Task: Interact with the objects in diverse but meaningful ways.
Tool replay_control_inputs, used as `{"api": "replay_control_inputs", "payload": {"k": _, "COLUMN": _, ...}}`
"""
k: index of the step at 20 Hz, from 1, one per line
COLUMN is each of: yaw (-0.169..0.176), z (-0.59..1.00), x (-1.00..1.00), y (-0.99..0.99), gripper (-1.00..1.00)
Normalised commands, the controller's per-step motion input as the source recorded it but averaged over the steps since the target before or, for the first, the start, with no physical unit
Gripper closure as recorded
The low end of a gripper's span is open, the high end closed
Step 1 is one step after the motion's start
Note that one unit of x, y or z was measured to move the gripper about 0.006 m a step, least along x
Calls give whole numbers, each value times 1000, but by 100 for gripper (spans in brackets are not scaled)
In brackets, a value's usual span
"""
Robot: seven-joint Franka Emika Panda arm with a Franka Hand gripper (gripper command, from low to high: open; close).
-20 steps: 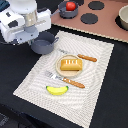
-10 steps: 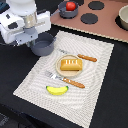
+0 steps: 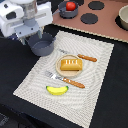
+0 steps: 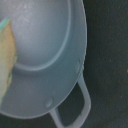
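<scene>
A grey handled pot [image 3: 41, 45] stands at the far corner of the striped mat [image 3: 95, 65], on the exterior view's left. My gripper [image 3: 33, 38] hangs right over it; its fingers are blurred against the pot. The wrist view is filled by that pot [image 4: 50, 55] and its loop handle [image 4: 82, 102]. A golden bread loaf [image 3: 71, 64] lies on a plate at the mat's middle. A yellow banana [image 3: 56, 90] lies at the mat's near edge. A red tomato [image 3: 71, 6] sits in a second grey pot [image 3: 64, 11]. No sausage or lid is in view.
An orange-handled knife [image 3: 86, 57] lies behind the plate and an orange-handled fork [image 3: 67, 81] in front of it. A toy stove top [image 3: 107, 22] with dark round burners [image 3: 89, 18] stands at the back. A cream-coloured bowl [image 3: 123, 17] sits at the right edge.
</scene>
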Motion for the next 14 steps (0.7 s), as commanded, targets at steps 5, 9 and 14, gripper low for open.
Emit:
{"api": "replay_control_inputs", "payload": {"k": 5, "yaw": -4, "z": 757, "x": 983, "y": -10, "gripper": -100}}
{"api": "replay_control_inputs", "payload": {"k": 9, "yaw": 0, "z": 459, "x": 989, "y": 66, "gripper": -100}}
{"api": "replay_control_inputs", "payload": {"k": 14, "yaw": 0, "z": 386, "x": 969, "y": 123, "gripper": -100}}
